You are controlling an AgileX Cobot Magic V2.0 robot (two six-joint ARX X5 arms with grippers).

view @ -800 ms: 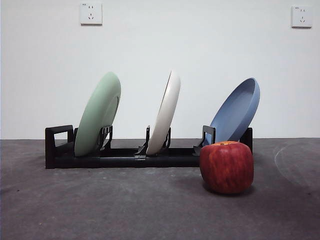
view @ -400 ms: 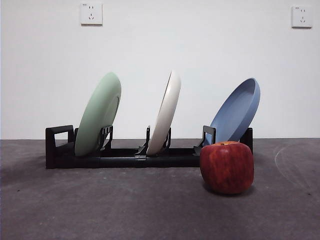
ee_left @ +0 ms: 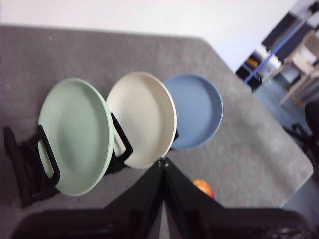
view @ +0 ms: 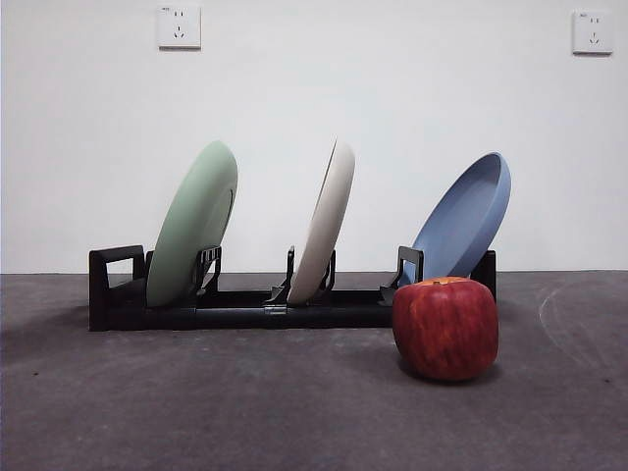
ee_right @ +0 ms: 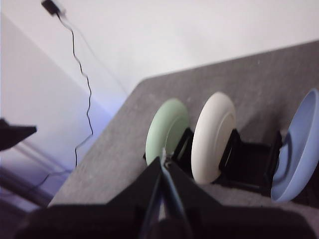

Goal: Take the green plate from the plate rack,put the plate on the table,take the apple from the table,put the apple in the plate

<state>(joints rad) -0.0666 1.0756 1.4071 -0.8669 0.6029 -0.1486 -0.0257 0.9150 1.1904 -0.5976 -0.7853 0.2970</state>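
The green plate leans in the left slot of the black plate rack; it also shows in the left wrist view and the right wrist view. The red apple rests on the table in front of the rack's right end, and a small part of the apple peeks past the left jaws. My left gripper hangs high above the rack, shut and empty. My right gripper is also raised away from the rack, shut and empty. Neither gripper shows in the front view.
A cream-white plate stands in the rack's middle slot and a blue plate leans at its right end, just behind the apple. The table's edge runs beyond the blue plate. A white wall rises behind.
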